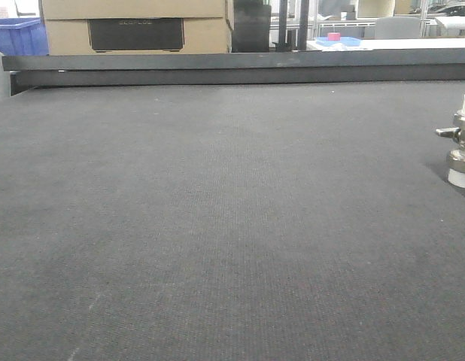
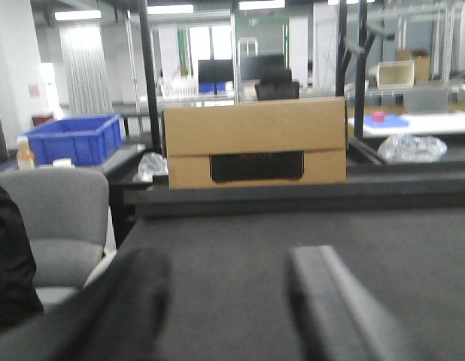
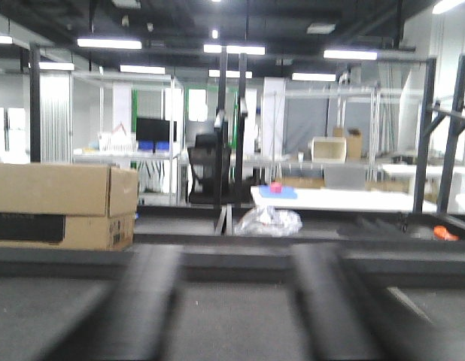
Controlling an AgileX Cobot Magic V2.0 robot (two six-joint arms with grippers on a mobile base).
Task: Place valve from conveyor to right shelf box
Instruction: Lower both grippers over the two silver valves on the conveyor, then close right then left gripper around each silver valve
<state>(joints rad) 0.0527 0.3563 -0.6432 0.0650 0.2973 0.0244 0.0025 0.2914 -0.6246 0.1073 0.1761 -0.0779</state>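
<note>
- Very wide, flat conveyor point(image 1: 217, 226) of dark grey woven material, filling most of the front view and carrying the task's piece at its far right edge.
- Dark metal rail point(image 1: 240, 69) closing the belt's far side, presumably to keep loads from sliding off.
- Brown cardboard box point(image 2: 255, 143) with a black panel, standing behind that rail, off the belt.
- Blue plastic crate point(image 2: 71, 139) farther back on the left, likewise apart.
- Low over the belt, the left gripper point(image 2: 229, 308): spread, nothing between its fingers, seemingly parked, given the target's place on the other side.
- Equally low, the right gripper point(image 3: 236, 308): spread wide, empty, aimed along the belt; judged the likelier arm for the pickup.
- Small silvery metal valve point(image 1: 464, 143) with white plastic caps, upright on one cap, side lever pointing left, partly cut by the frame edge; absent from both wrist views, so not yet lined up.
- No right shelf box close by in any view.
</note>
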